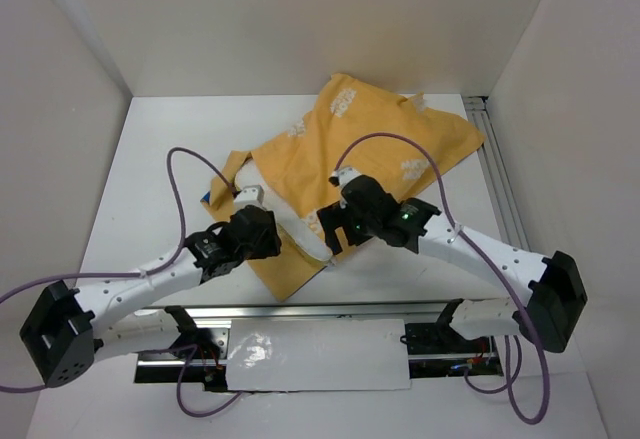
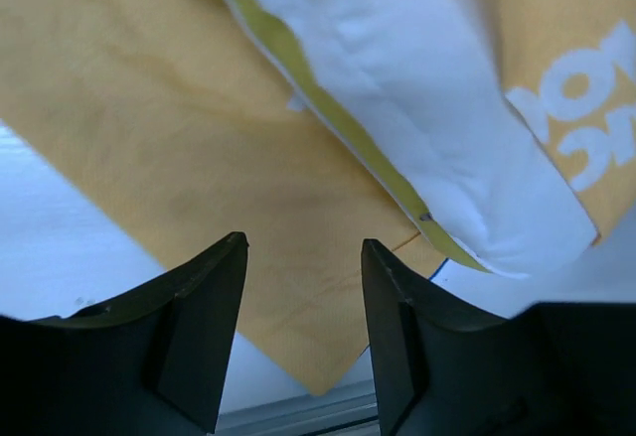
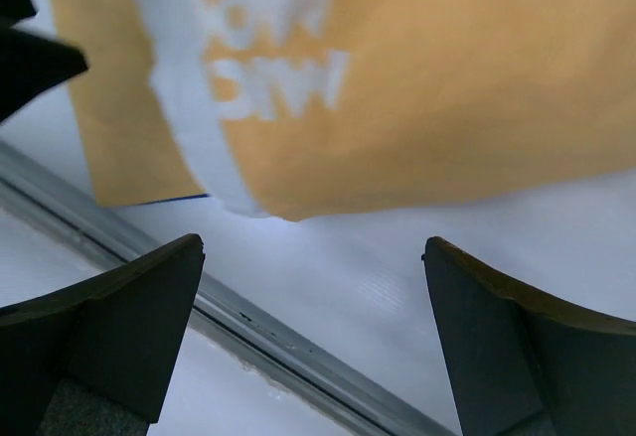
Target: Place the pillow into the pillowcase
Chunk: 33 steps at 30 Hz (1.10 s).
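Pillowcase (image 1: 370, 139) (orange side out) holds the pillow (image 2: 447, 108) partway; left end effector (image 2: 304, 247) and right end effector (image 3: 313, 247) gape empty.

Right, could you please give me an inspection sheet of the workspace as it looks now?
Surface: white table, fabric spread across its middle.
Job's things: pillowcase lies rumpled, orange side out; pillow shows white at its near edge, the rest hidden.
Clutter: nothing seen.
Hands: left hand and right hand both open, holding nothing, above the pillowcase's near edge.
Cables: purple cable arcs over the pillowcase.
Surroundings: white walls; metal rail on the right.
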Each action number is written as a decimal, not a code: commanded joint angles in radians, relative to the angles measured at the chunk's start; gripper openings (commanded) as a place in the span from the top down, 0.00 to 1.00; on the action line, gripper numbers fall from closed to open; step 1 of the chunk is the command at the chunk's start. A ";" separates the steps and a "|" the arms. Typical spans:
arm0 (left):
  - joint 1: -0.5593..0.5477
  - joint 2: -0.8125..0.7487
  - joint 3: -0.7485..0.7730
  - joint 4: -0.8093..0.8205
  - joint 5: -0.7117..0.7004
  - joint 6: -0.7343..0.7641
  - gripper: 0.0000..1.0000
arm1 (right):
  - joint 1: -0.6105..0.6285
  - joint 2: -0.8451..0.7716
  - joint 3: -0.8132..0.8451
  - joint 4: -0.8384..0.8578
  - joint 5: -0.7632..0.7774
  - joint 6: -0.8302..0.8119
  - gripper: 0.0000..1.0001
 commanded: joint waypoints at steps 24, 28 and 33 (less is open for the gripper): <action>0.472 -0.179 0.145 -0.539 0.136 -0.209 0.34 | 0.198 0.815 0.629 0.157 0.390 -0.511 0.13; 0.472 -0.161 0.157 -0.521 0.147 -0.175 0.37 | 0.198 0.859 0.675 0.184 0.548 -0.413 1.00; 0.458 -0.150 0.178 -0.412 0.190 -0.142 0.41 | 0.166 0.667 0.757 0.164 0.488 -0.309 1.00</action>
